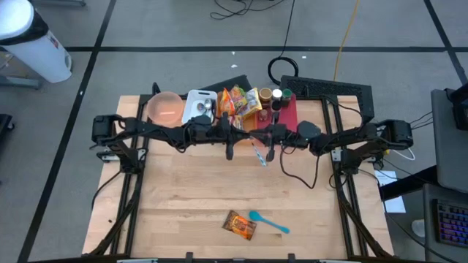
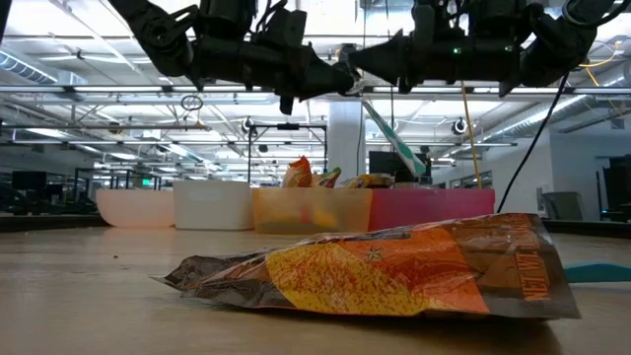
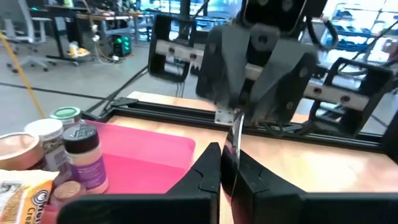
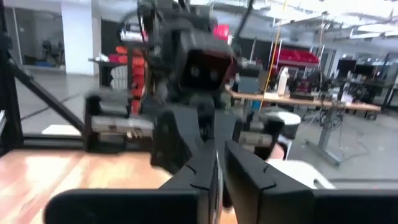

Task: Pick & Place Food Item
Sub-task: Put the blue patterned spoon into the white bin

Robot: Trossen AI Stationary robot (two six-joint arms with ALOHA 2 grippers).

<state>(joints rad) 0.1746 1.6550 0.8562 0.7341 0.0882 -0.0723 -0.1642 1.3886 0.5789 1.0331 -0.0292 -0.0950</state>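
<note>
The counter is a pale wooden top with a black frame, seen whole only from above. Both arms reach in from the sides and meet head to head over its far middle.

Along the far edge sits a row of containers: a round pink bowl, a white bin, a yellow-orange tray of snack packets and a red tray with jars. The low view shows the same row as a band of coloured walls and hides most of what is inside. The left wrist view alone shows the jars close: a purple-labelled shaker and a green-lidded jar. Their print is too small to read.

The food item, an orange snack bag, lies flat near the front edge of the counter, just beside a blue spoon. It fills the low view, but of its lettering only "NET W" can be made out.

The left claw is closed on the top of a thin white utensil, which hangs slanting below the arms in the low view. The right claw faces it with fingers nearly together; whether they grip the utensil I cannot tell.
</note>
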